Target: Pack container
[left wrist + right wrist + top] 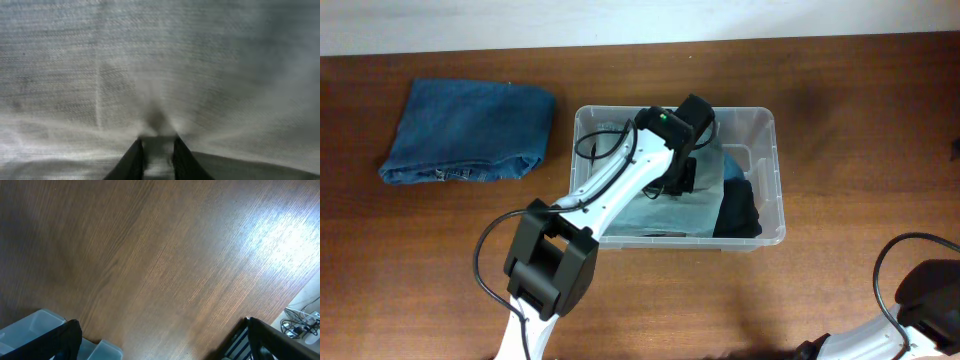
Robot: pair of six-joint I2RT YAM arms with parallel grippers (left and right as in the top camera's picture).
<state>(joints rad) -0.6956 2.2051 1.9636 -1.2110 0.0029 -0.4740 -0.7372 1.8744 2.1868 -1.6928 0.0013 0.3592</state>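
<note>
The clear plastic container (766, 115) stands right of the table's middle. A pale grey-green cloth (665, 212) lies in its left and middle part, with a dark folded garment (739, 212) at its right end. My left gripper (682, 182) reaches down into the container. In the left wrist view its fingers (158, 150) are shut on a fold of the pale cloth (150, 60), which fills the view. My right gripper (160, 342) is open and empty above bare wood, with pale-blue plastic trays at lower left.
A folded pair of blue jeans (470, 130) lies on the wooden table at the far left. The right arm's body (925, 295) sits at the bottom right corner. The table's right edge and some cables (300, 325) show in the right wrist view.
</note>
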